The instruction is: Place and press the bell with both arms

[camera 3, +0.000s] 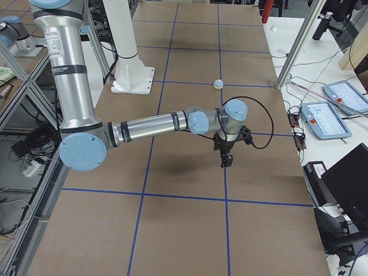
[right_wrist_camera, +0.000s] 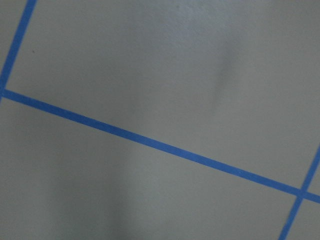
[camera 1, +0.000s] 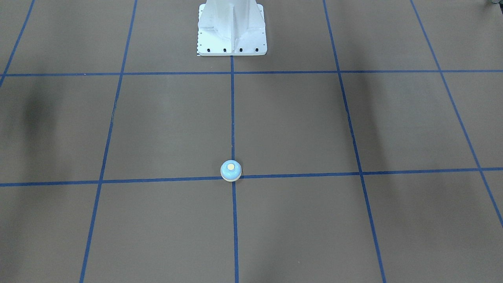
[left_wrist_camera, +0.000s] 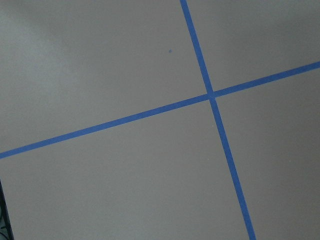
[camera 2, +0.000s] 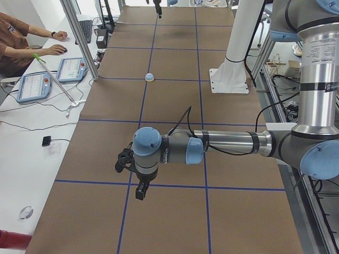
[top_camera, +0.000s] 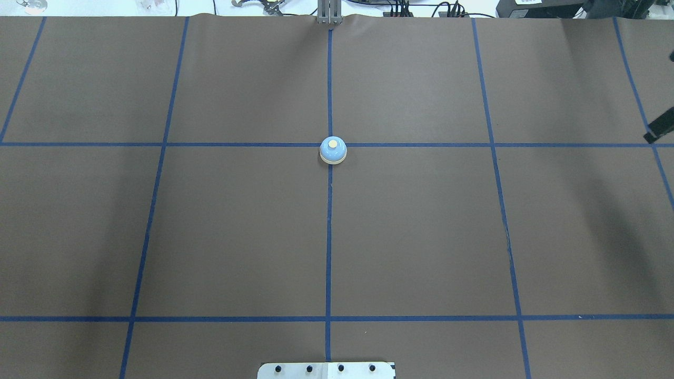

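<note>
The light-blue bell (camera 1: 231,170) with its cream button stands upright on a crossing of blue tape lines at the table's middle; it also shows in the overhead view (top_camera: 333,150) and both side views (camera 2: 150,77) (camera 3: 218,84). Nothing touches it. My left gripper (camera 2: 140,193) hangs above the table at my left end, far from the bell. My right gripper (camera 3: 225,162) hangs above the table at my right end, also far from it. Only a black tip (top_camera: 661,126) shows at the overhead view's right edge. I cannot tell whether either is open or shut. Both wrist views show only tape lines.
The white bolted pedestal (camera 1: 232,29) stands at my edge of the table. Brown paper with a blue tape grid (top_camera: 329,237) covers the table. An operator (camera 2: 21,42) sits at the far side with teach pendants (camera 2: 74,69) and cables.
</note>
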